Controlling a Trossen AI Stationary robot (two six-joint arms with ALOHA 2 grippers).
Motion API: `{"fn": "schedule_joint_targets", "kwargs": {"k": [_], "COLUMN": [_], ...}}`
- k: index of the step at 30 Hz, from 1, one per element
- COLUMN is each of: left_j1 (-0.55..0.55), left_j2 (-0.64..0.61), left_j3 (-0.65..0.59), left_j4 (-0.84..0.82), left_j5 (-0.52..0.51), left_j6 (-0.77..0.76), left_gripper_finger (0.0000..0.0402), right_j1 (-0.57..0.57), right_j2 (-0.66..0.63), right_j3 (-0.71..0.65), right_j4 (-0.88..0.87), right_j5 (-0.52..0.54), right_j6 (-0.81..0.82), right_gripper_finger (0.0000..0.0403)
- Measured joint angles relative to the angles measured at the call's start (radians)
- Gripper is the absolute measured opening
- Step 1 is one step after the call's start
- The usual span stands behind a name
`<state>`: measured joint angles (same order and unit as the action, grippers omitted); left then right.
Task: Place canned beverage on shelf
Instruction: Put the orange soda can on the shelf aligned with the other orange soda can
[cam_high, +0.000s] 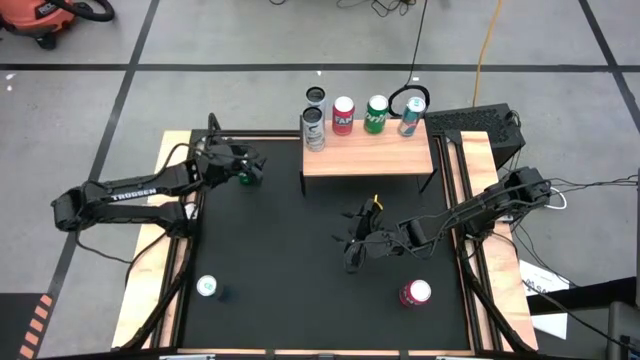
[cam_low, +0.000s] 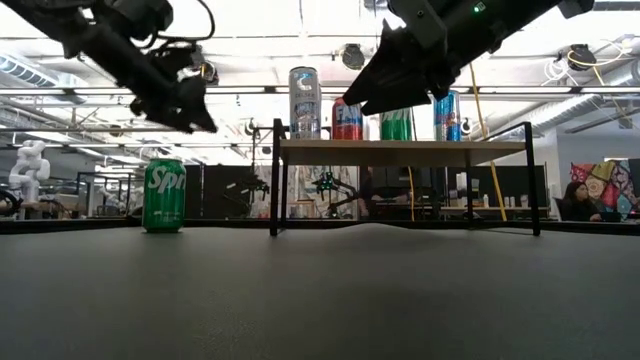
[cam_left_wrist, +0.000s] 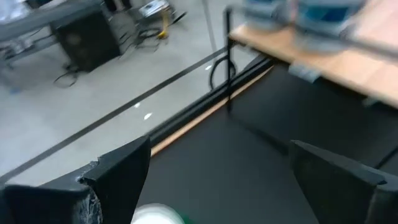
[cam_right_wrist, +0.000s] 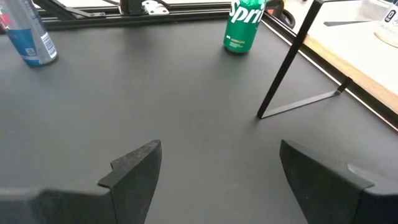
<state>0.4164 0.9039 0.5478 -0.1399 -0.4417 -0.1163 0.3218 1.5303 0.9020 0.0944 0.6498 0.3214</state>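
Note:
A green Sprite can (cam_high: 243, 178) stands upright on its base on the black table, left of the shelf; it also shows in the low view (cam_low: 164, 195). My left gripper (cam_high: 250, 166) is open and hovers just above the can, with a gap between them in the low view (cam_low: 195, 112). Only the can's top (cam_left_wrist: 158, 215) shows between the open fingers in the left wrist view. The light-wood shelf (cam_high: 365, 158) on thin black legs carries several upright cans. My right gripper (cam_high: 352, 245) is open and empty above the table's middle, in front of the shelf.
A white and blue can (cam_high: 208, 288) stands near the front left and a red can (cam_high: 415, 293) near the front right. The shelf's black leg (cam_right_wrist: 289, 62) stands ahead of my right gripper. Bare black table lies between the shelf and the front cans.

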Motion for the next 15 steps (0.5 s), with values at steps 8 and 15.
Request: {"fn": "schedule_joint_targets", "kwargs": {"k": [8, 15], "left_j1": [0.012, 0.011], "left_j2": [0.000, 0.000], "left_j3": [-0.055, -0.060], "left_j4": [-0.045, -0.078], "left_j5": [-0.112, -0.136], "left_j6": [-0.038, -0.110], "left_gripper_finger": [0.0376, 0.0377], "right_j1": [-0.001, 0.025], "right_j2": [0.000, -0.050], "right_j3": [0.000, 0.000], "right_j4": [-0.001, -0.083], "right_j5": [0.000, 0.040], "right_j6": [-0.003, -0.019], "right_gripper_finger": [0.0313, 0.0313]}}
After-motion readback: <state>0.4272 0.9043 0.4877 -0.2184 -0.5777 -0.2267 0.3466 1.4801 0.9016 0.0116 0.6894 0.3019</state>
